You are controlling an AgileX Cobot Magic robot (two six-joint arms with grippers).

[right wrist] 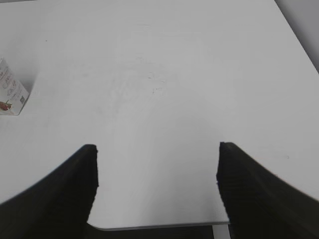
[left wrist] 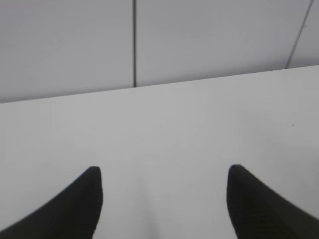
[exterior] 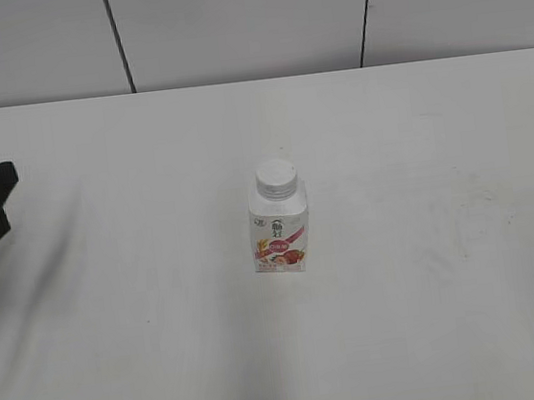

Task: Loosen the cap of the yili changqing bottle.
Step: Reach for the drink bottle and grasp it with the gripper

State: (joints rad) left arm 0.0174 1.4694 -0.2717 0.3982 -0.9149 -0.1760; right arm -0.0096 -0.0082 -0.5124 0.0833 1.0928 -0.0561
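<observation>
The left end effector [left wrist: 162, 199] and the right end effector [right wrist: 157, 184] both stand wide open and empty, each well apart from the yili changqing bottle [exterior: 279, 228], which stands upright on the white bench [exterior: 454, 314]. The bottle looks light and thin-walled, so it would likely tip or spin under a twist unless one end effector pinches its squarish body below the shoulders. The ribbed cap [exterior: 276, 178], seated on top of the bottle, offers the better grip for turning.
</observation>
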